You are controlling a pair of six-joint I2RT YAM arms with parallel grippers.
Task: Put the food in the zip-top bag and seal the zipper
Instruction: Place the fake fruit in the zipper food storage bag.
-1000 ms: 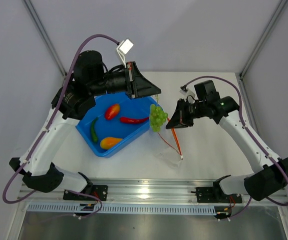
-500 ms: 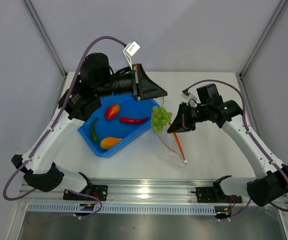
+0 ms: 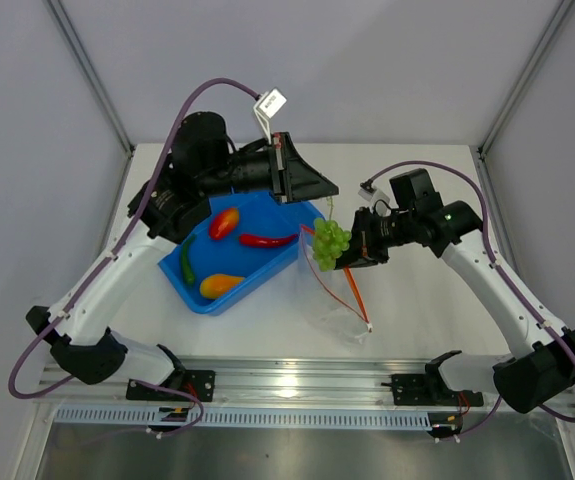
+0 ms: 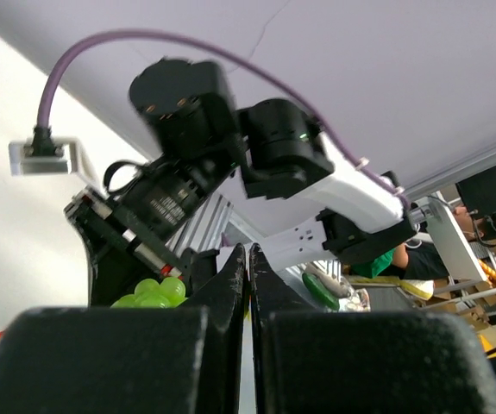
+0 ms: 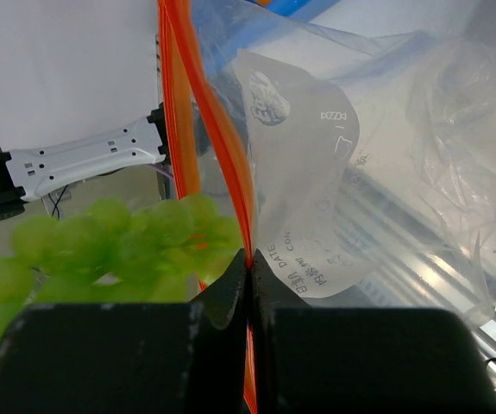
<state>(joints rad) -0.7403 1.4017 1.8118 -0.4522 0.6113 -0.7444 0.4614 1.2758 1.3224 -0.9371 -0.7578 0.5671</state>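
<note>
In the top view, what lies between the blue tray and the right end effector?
The green grape bunch hangs there, shown in the top external view, close beside the right end effector.

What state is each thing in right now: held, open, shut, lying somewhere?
zip-top bag: hanging, zipper unsealed.
right gripper: shut on the bag's zipper edge.
green grapes: dangling beside the zipper.
left gripper: shut on the grapes' stem.
blue tray: holds chili, oval fruit, green pepper, yellow-orange piece.
</note>
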